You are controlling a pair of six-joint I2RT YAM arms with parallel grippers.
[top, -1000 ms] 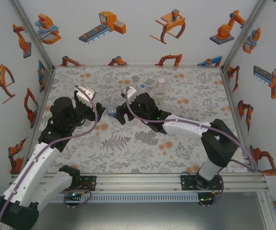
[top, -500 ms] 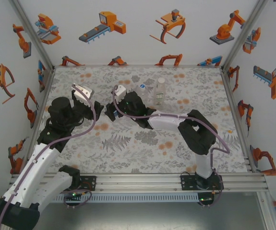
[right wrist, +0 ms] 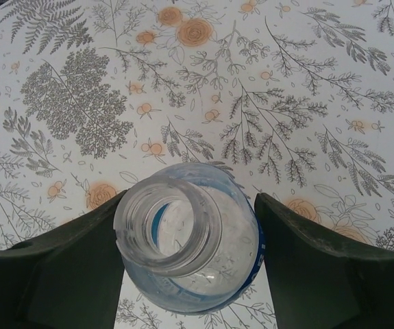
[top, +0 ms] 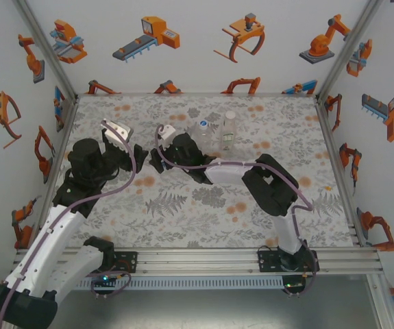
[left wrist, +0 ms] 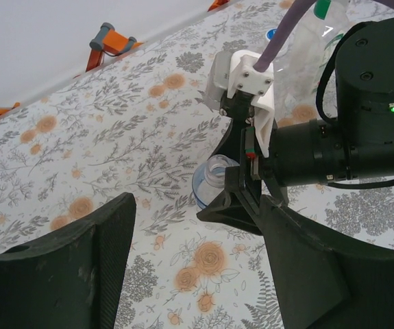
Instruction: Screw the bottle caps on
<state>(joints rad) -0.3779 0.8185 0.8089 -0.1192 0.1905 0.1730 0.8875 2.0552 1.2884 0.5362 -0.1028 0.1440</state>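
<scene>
A: Floral tabletop (right wrist: 306,82), white walls w/ orange robot prints. Status?

B: Right claw (right wrist: 190,200) has a pad on each side of the blue-label bottle (right wrist: 186,274). Both pads look to be touching it, so I'd call that a grip. Bottle's upright on the tabletop, left of centre, neck wide open, no cap on.

A: Left claw?

B: Left claw (left wrist: 195,221) is just beside it, facing the bottle. Jaws apart, nothing between them.

A: Other bottles?

B: Shorter bottle (top: 203,129) and taller bottle (top: 229,130) stand close together behind the right arm, toward the back. Shorter one has a blue cap on; can't tell if the taller one's capped. Where the caps lie I can't tell either.

A: Progress?

B: Early, imo. This bottle's def. uncapped: it needs a cap brought over, set on the neck and twisted down. Shorter one's capped, taller one's unknown, so maybe two are left.
</scene>
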